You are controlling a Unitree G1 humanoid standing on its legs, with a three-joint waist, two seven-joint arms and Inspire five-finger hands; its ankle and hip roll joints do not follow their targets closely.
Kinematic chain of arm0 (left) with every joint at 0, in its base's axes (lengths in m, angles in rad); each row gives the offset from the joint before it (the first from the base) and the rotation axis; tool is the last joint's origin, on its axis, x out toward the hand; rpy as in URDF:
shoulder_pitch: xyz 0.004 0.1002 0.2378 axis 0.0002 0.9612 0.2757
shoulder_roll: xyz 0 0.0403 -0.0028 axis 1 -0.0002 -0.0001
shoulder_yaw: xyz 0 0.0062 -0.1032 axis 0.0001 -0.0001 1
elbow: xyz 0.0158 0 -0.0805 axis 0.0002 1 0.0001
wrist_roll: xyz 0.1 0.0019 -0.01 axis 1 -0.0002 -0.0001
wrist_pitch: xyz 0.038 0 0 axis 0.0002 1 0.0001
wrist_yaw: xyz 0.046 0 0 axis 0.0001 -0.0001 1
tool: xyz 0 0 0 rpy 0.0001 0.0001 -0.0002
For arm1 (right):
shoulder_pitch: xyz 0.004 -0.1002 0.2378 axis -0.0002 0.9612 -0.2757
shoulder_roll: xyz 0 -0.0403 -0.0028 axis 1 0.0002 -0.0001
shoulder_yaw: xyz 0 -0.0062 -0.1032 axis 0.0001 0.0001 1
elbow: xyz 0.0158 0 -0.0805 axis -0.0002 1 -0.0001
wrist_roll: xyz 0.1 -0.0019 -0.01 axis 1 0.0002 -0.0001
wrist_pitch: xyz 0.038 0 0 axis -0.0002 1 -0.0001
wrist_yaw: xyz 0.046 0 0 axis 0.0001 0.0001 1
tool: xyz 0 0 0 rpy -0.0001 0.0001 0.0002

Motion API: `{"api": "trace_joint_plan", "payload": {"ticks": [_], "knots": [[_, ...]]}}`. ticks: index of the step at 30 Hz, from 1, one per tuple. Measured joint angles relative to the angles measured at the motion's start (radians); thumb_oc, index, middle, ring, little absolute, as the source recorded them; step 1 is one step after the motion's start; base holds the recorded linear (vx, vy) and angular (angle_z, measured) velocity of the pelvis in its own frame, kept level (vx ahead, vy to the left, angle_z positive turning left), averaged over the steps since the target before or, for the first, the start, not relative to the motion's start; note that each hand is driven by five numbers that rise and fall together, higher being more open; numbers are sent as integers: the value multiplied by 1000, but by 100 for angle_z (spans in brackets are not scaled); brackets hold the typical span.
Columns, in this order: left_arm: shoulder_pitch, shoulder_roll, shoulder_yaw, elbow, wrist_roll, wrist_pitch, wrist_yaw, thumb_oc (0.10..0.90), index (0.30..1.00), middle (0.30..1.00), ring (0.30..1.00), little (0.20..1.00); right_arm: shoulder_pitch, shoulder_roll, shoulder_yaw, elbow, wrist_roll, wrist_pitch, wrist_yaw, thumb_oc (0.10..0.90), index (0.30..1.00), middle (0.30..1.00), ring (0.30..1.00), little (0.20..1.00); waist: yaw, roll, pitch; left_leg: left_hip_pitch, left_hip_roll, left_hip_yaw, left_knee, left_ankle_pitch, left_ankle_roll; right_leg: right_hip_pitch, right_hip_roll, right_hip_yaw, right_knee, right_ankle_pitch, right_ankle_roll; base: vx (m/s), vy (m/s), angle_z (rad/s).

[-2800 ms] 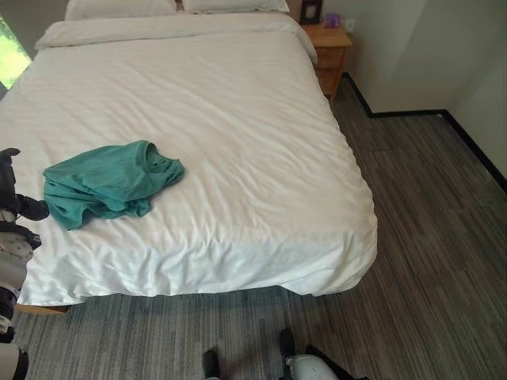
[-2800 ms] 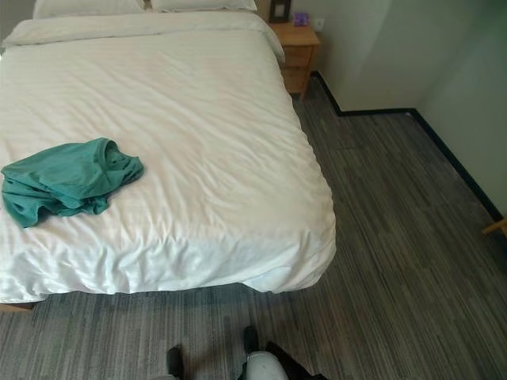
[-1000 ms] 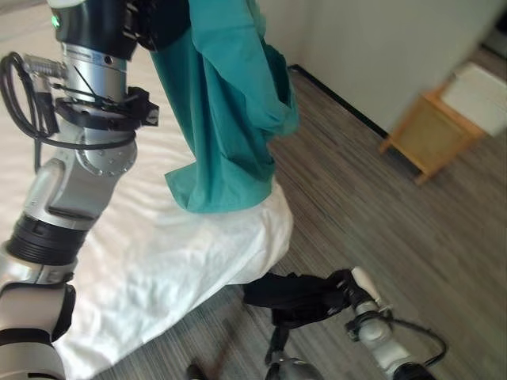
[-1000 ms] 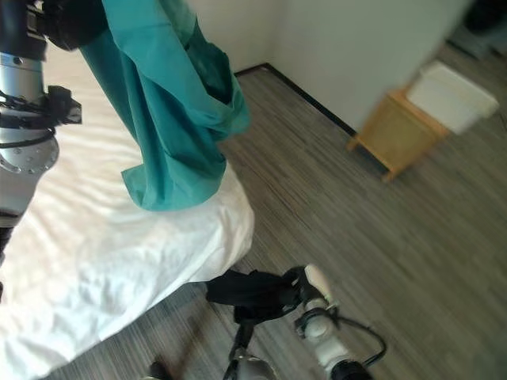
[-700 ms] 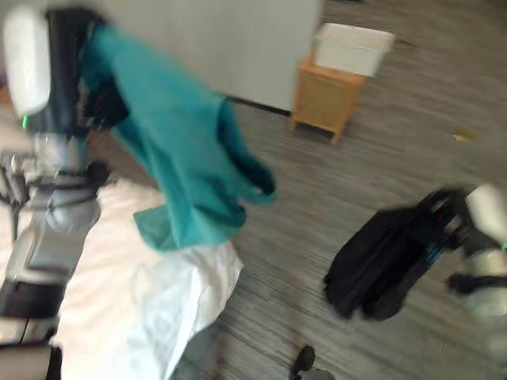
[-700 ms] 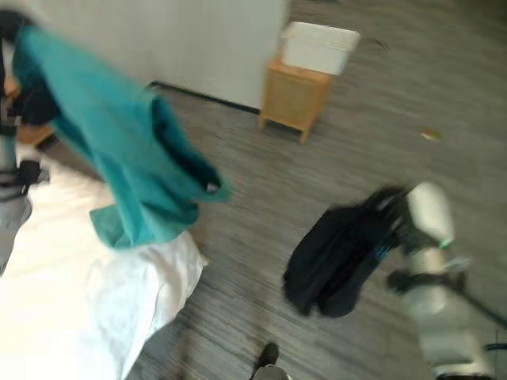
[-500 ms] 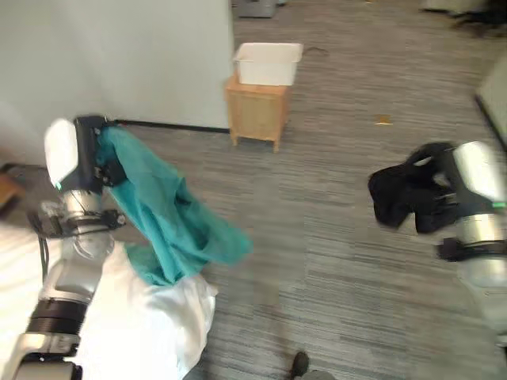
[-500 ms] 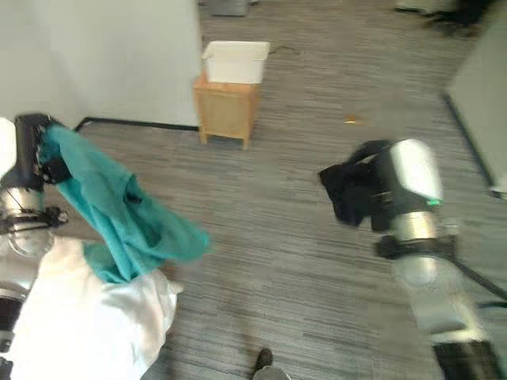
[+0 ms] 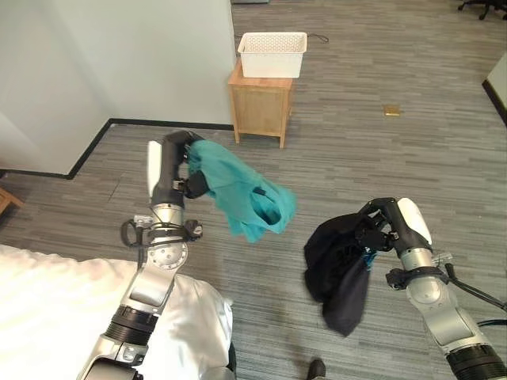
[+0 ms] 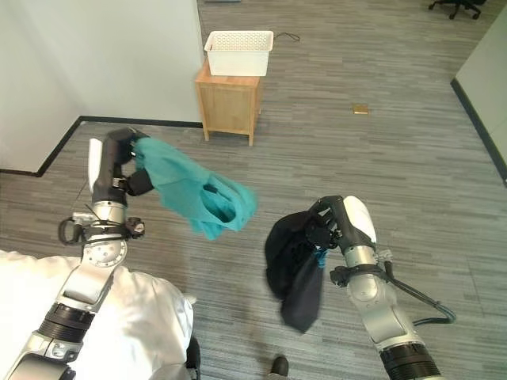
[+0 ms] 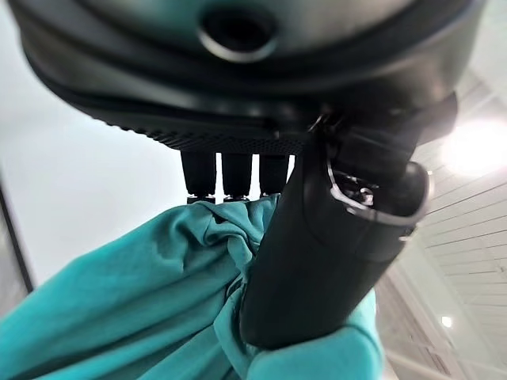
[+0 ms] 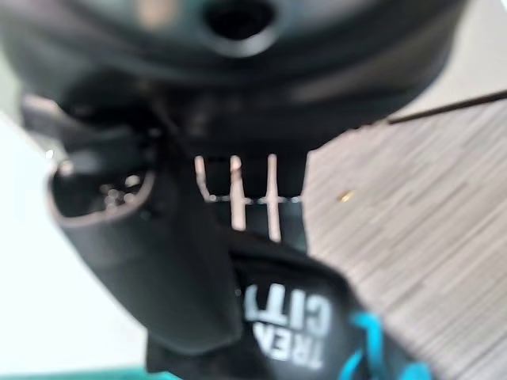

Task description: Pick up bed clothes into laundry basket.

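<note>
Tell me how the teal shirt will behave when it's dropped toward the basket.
Probably floppy: the teal shirt drapes in loose folds from the left hand. Likely light, since it billows sideways in the air. It may spread or snag on the basket rim rather than fall compactly.

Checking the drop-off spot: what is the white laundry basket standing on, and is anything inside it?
The white laundry basket stands on a small wooden cabinet by the wall. Its rim shows, but its inside is hidden at this angle, so its contents cannot be told.

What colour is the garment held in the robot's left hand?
Teal green, plain. The garment hangs from the left hand; it shows best in the left eye view.
</note>
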Motion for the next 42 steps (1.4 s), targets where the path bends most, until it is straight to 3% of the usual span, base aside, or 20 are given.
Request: {"api": "trace_joint_plan", "payload": {"ticks": [5,6,7,8,10,12,17,20,25,28,30,32,33,34,35,37,38,40,41,42], "knots": [[4,22,-33,94,-6,37,-41,400,300,300,300,300,-10,1,-11,1,-28,4,-8,400,300,300,300,300,-29,-33,20,30,7,3,-1,-18,32,-104,-28,53,251,-22,30,48,55,-8],[3,27,-31,100,-6,39,-40,400,300,300,300,300,-11,0,-15,-3,-34,3,-24,400,300,300,300,300,-35,-36,26,25,13,-10,-1,-27,50,-170,-29,113,347,-82,65,5,-50,20],[2,29,-31,107,-6,40,-41,400,300,300,300,300,-9,0,-15,-3,-37,3,-26,400,300,300,300,300,-41,-36,26,19,12,-26,-2,-23,52,-175,-9,142,332,-112,63,12,-49,41],[24,13,-38,113,-7,43,-41,400,300,300,300,300,7,-3,-37,41,-67,6,-47,400,300,300,300,300,-13,-34,47,-23,-21,-119,-3,2,22,-54,106,267,-12,-23,-34,-13,51,38],[52,40,2,160,-96,4,-141,400,300,300,300,300,-40,63,-55,164,122,-27,21,400,300,300,300,300,-45,-47,27,-22,9,-32,-3,-24,20,-52,86,195,-10,-21,-32,-39,206,23],[95,95,10,203,-155,9,-204,400,300,300,300,300,-84,109,-64,276,236,12,41,400,300,300,300,300,-55,-52,7,-19,8,-12,-2,-26,27,-72,90,207,8,-22,-33,-30,222,-19],[149,109,88,369,-179,45,-216,400,300,300,300,300,-71,117,-33,353,262,85,64,400,300,300,300,300,-46,-64,2,-1,-11,48,-2,-34,46,-96,68,178,12,-7,-37,31,119,-42],[128,111,82,361,-182,61,-213,400,300,300,300,300,-107,105,7,271,232,102,70,400,300,300,300,300,-50,-53,4,25,15,72,-8,-45,57,-148,78,138,146,-15,-24,98,55,-24],[42,122,64,356,-182,57,-195,400,300,300,300,300,-155,73,8,137,192,63,65,400,300,300,300,300,-68,-50,0,25,21,56,-7,-61,52,-229,49,42,223,-66,0,234,-114,3],[-15,133,54,357,-180,57,-177,400,300,300,300,300,-152,54,-1,46,187,23,64,400,300,300,300,300,-100,-40,0,-3,34,12,1,-64,44,-299,-36,42,76,-48,29,473,-339,26],[-34,133,58,355,-169,49,-169,400,300,300,300,300,-131,35,-12,-26,165,23,64,400,300,300,300,300,-128,-30,6,-5,40,-13,9,-76,3,-356,-168,20,-16,3,89,487,-316,39],[-36,138,55,355,-160,48,-169,400,300,300,300,300,-117,24,-14,-34,161,23,65,400,300,300,300,300,-142,-37,4,33,74,-37,-3,-82,-20,-308,-156,46,-15,41,102,399,-261,61],[-35,146,49,353,-155,48,-169,400,300,300,300,300,-104,24,-15,-34,159,23,64,400,300,300,300,300,-149,-59,-7,54,82,-54,-7,-91,-47,-252,-141,57,-13,33,106,465,-381,65],[-27,147,54,343,-151,45,-169,400,300,300,300,300,-101,20,-13,-34,154,23,65,400,300,300,300,300,-151,-74,-15,76,93,-66,-5,-100,-80,-216,-121,79,-14,72,80,377,-386,43],[16,117,83,322,-152,39,-157,400,300,300,300,300,-123,12,-13,-34,145,26,64,400,300,300,300,300,-146,-11,4,76,184,-59,84,-83,-123,-220,-30,89,69,75,29,361,-476,5],[37,108,89,319,-154,39,-151,400,300,300,300,300,-128,4,-14,-48,141,24,66,400,300,300,300,300,-116,-5,1,-39,264,-40,349,-57,-76,-204,30,73,87,54,-52,378,-553,-26],[43,104,96,315,-155,39,-152,400,300,300,300,300,-131,0,-18,-44,135,16,63,400,300,300,300,300,-104,-4,1,-83,287,-79,436,26,-89,-205,66,68,126,11,-94,438,-480,-19],[91,83,148,246,-162,35,-151,400,300,300,300,300,-131,0,-26,-54,132,16,64,400,300,300,300,300,-91,-59,22,-230,310,-138,679,284,-80,-169,88,75,148,-50,-141,500,-319,-24],[169,66,175,182,-172,14,-152,400,300,300,300,300,-130,15,-42,-75,131,16,63,400,300,300,300,300,-76,-108,42,-341,279,-122,907,188,-113,-110,90,106,124,-75,-160,510,-195,-64],[208,61,166,169,-174,6,-155,400,300,300,300,300,-130,14,-48,-83,130,15,61,400,300,300,300,300,-47,-136,47,-362,222,-86,915,51,-72,-83,82,129,107,-70,-158,428,-77,-75]]}}
